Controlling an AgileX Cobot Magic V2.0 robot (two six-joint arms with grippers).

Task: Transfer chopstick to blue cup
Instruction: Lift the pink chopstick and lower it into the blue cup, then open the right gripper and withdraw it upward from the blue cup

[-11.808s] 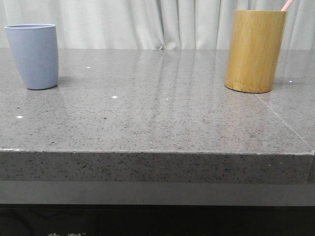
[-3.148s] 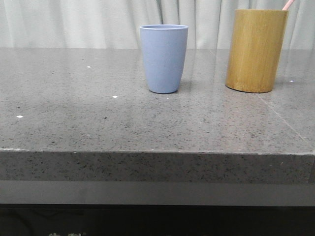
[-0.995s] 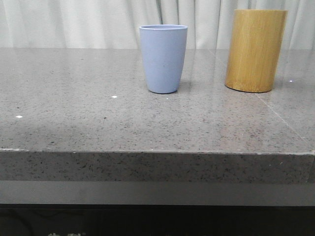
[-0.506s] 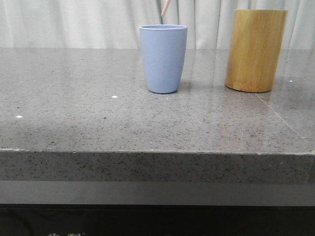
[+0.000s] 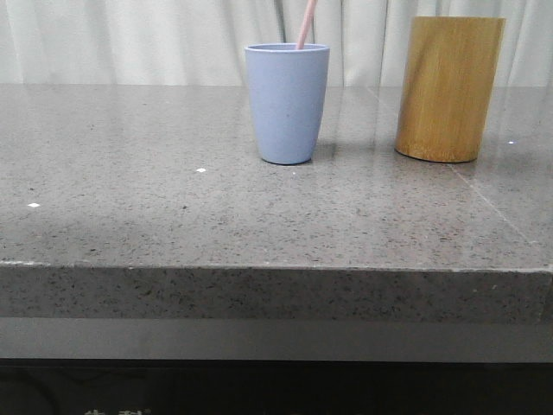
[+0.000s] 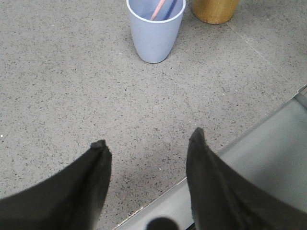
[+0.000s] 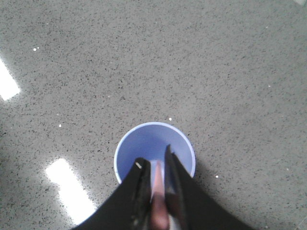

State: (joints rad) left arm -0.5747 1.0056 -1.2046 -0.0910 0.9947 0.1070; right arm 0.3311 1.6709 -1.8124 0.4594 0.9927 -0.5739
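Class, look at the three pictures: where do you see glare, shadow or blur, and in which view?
Right wrist view: bright white glare patches on the table, and the chopstick between the right gripper fingers is blurred. Front view: a soft shadow crosses the table's near edge, and the wooden holder reflects faintly. Left wrist view: even light, with the left gripper dark.

A speckled grey stone table (image 5: 259,216) with bright light glints stands before pale pleated curtains (image 5: 155,39).

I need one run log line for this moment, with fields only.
phase: inserting | right end effector: shut on chopstick, lower end inside blue cup | left end effector: open, holding nothing | bamboo holder: upright
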